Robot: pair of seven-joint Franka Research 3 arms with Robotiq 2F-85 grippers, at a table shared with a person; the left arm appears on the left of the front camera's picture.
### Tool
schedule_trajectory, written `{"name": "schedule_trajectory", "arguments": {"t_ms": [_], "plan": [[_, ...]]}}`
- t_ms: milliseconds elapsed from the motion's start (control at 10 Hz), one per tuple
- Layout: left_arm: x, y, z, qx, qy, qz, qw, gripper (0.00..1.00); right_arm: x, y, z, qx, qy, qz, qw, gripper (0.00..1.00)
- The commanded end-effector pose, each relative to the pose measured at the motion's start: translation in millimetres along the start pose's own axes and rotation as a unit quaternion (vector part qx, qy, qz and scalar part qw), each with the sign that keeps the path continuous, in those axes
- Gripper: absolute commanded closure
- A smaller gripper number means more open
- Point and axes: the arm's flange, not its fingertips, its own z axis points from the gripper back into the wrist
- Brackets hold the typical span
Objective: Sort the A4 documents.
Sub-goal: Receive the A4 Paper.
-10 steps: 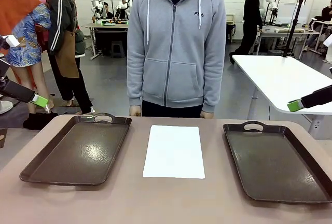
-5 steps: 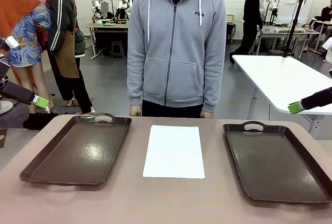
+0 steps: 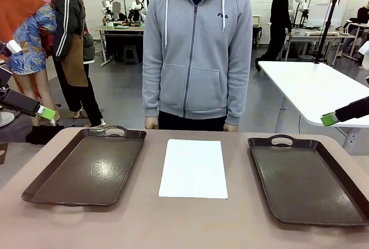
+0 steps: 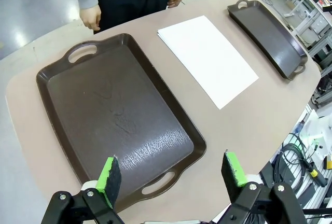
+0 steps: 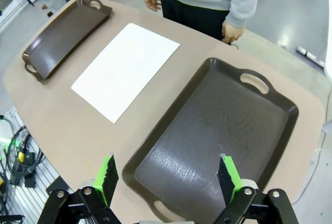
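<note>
The tan table (image 3: 190,226) carries 2 dark brown handled trays, the left tray (image 3: 86,168) and the right tray (image 3: 305,183), both bare. Between them, touching neither, the A4 documents (image 3: 194,168) lie flat and white before the standing person (image 3: 196,53); how many sheets, I cannot tell. Paper lying flat gives fingers little to catch, so lifting 1 sheet by an edge looks wiser than pinching straight down. The left gripper (image 4: 171,169) hovers high above its tray's near handle, and the right gripper (image 5: 167,172) above the other's. Both are spread wide and hold nothing.

White A4 documents (image 3: 194,168) flat, mid-table
</note>
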Motion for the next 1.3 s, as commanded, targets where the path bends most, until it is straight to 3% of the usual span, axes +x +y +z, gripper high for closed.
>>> {"name": "schedule_trajectory", "arguments": {"t_ms": [0,1200], "plan": [[-0.7,1.3,1.1,0.002,0.001,-0.006,1.000,0.00,-0.5,-0.9,-1.5,0.006,-0.001,-0.001,1.000,0.00],[-0.7,1.3,1.1,0.002,0.001,-0.006,1.000,0.00,-0.5,-0.9,-1.5,0.006,-0.001,-0.001,1.000,0.00]]}}
